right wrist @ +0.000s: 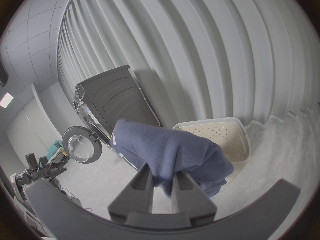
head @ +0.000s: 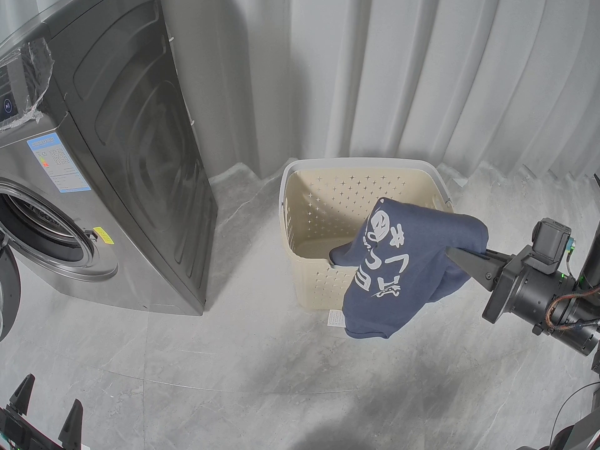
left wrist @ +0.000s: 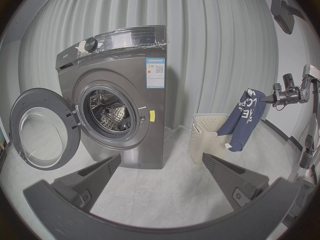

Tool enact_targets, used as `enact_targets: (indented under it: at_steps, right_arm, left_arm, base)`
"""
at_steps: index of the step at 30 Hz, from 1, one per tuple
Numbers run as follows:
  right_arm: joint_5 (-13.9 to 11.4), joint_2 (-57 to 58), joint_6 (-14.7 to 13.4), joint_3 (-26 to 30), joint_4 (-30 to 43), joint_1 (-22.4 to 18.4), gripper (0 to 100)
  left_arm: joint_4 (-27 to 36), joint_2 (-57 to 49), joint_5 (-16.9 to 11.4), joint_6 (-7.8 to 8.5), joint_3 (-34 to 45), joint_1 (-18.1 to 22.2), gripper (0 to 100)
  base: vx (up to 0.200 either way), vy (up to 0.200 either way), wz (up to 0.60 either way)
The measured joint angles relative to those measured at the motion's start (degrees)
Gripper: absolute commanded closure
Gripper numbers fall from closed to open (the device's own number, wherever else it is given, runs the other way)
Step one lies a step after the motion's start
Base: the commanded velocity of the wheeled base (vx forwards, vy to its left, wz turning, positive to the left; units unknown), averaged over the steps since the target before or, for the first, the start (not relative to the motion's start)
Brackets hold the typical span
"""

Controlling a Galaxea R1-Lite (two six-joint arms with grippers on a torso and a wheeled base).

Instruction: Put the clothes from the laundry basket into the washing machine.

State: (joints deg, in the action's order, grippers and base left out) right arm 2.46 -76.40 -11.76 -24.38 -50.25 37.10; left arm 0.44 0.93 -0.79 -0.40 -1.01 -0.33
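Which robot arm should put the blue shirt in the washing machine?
Right. The right gripper is shut on the blue shirt, which hangs over the laundry basket rim. The left gripper is open and empty, nearer the washing machine.

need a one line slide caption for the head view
The right gripper holds a navy printed shirt over the rim of the cream laundry basket, beside the washing machine.

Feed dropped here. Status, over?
Right gripper shut on shirt, raised above basket rim. Left gripper open. Washer door open; nothing in the way.
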Motion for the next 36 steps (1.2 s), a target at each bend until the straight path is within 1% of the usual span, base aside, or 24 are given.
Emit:
enact_targets:
  at_steps: [27, 36]
  right_arm:
    - [0.2, 1.1, 0.2, 0.4, 0.0, -2.0, 100]
    - [0.1, 1.2, 0.2, 0.4, -0.4, -2.1, 100]
  left_arm:
    - [0.0, 0.0, 0.0, -0.11, 0.0, 0.0, 0]
    - [0.0, 0.0, 0.0, -0.11, 0.0, 0.0, 0]
  base:
    - [0.0, 0.2, 0.0]
    - [0.0, 0.0, 0.0]
